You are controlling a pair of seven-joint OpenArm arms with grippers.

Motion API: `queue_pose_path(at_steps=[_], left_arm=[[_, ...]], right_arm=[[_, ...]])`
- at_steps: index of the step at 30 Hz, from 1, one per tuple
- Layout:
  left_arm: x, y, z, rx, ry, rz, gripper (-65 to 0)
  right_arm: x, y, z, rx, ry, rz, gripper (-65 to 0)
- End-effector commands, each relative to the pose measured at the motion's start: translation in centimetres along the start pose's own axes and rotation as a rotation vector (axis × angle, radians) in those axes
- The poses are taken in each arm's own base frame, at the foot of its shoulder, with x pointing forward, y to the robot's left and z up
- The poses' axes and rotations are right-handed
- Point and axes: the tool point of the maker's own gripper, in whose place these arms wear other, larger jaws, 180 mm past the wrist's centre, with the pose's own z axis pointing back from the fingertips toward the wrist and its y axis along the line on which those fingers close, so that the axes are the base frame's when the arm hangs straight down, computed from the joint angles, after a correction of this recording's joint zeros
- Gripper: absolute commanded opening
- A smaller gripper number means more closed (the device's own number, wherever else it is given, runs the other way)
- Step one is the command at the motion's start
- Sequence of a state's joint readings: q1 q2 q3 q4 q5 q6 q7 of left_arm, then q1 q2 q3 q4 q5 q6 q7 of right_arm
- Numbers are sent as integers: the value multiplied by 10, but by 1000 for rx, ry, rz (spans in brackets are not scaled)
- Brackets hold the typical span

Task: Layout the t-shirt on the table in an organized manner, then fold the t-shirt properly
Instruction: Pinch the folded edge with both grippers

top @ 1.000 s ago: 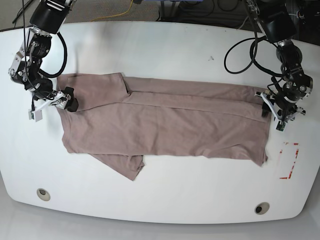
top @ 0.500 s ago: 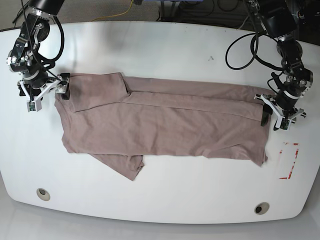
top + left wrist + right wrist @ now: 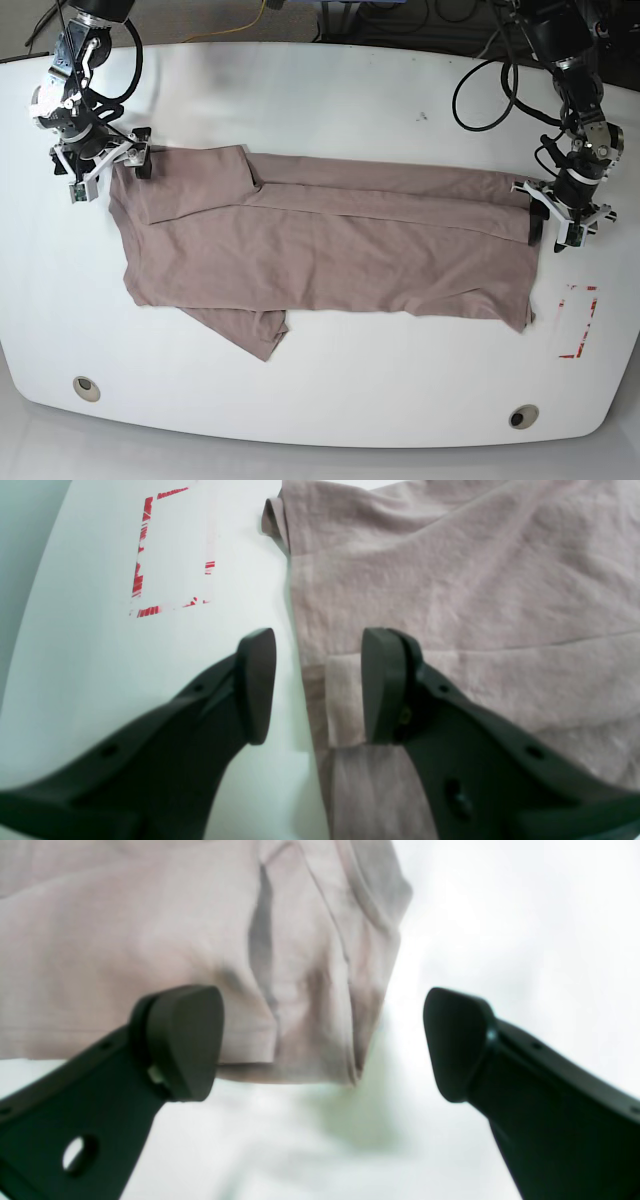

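Mostly flat, the t-shirt [image 3: 320,240] lies across the middle of the table [image 3: 330,100], stretched left to right in the base view, its far edge folded over in a long band and one sleeve sticking out at the near left. We see no print, label or writing on the fabric, and no container anywhere on the tabletop.

At the shirt's right edge we find the left gripper [image 3: 312,690] with its jaws partly apart, one finger over the folded hem and the other over bare table; nothing is clamped between them. At the far left corner of the shirt, the right gripper [image 3: 325,1040] stands spread wide, one finger above the cloth, the other above the table, holding nothing.

Right of the shirt, near the table's edge, sits a worn red tape rectangle [image 3: 578,320]. Two round grommet holes [image 3: 87,388] mark the near side.
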State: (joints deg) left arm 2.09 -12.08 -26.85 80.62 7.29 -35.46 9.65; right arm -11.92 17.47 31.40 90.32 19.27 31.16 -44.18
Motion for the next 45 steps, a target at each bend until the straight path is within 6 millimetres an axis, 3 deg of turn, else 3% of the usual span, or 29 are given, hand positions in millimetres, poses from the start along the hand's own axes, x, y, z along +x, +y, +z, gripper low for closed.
queue_pose_path(at_steps=[1, 15, 20, 23, 27, 31, 45], left_arm=[[18, 10, 1, 19, -58, -7, -388], [9, 18, 8, 42, -42, 5, -387], [8, 17, 8, 41, -39, 5, -387], [8, 17, 8, 41, -39, 5, -387], [8, 18, 8, 43, -39, 6, -387], [5, 17, 10, 41, -32, 6, -387], [-2, 21, 13, 53, -19, 15, -384]], right_arm=[[10, -10, 0, -12, -40, 4, -43], [-3, -17, -10, -8, -61, -55, -62], [-3, -14, -11, -3, -67, -60, -198], [-3, -14, -11, -1, -69, -63, -310], [-5, -8, -14, 9, -69, -76, -511], [-6, -8, -14, 8, -66, -76, -650], [-8, -7, -14, 9, -62, -80, -650]])
